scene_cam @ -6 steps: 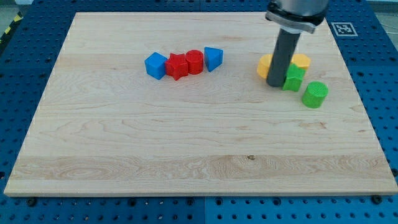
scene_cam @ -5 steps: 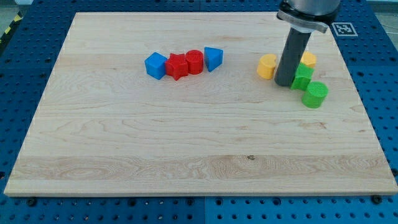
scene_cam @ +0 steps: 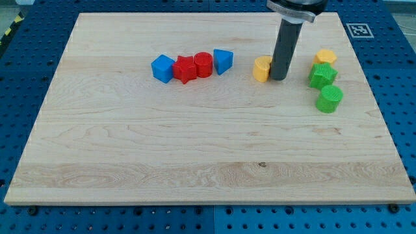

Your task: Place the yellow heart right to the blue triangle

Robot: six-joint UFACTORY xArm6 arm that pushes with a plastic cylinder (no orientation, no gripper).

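My tip [scene_cam: 279, 78] is the lower end of a plain dark rod, so there is nothing on it to spread, press together or pinch — it holds nothing and simply stands on the wooden board [scene_cam: 195, 149], pressed against the right side of the yellow heart [scene_cam: 262, 69]. The heart sits just left of my tip, touching the rod or as good as touching it. Further left, with a small gap of bare wood between, lies the blue triangle [scene_cam: 222, 61], so the heart is on the triangle's right, near it but apart from it and a little nearer the view's bottom. The triangle is the right end of a close row: a red cylinder [scene_cam: 203, 64] touches it, then a red star-like block [scene_cam: 185, 69], then a blue cube [scene_cam: 162, 68] at the left end. To the right of my tip, well clear of it, stands a second yellow block [scene_cam: 325, 57] — its shape is hard to make out — with a green star-like block [scene_cam: 322, 76] just below it and a green cylinder [scene_cam: 329, 99] nearer still to the view's bottom.
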